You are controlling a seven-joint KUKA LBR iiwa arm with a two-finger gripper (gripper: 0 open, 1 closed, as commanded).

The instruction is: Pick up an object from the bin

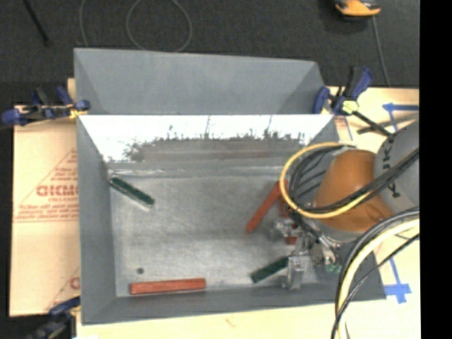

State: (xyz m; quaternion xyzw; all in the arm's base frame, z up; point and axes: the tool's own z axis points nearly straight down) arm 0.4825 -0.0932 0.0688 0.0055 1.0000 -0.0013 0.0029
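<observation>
Near the lower right corner of the bin [198, 83], we see the tool [295, 272] low at one end of a dark green bar [270, 270] lying on the floor; we cannot tell how wide the tool stands, so we judge the lift still outstanding.
</observation>
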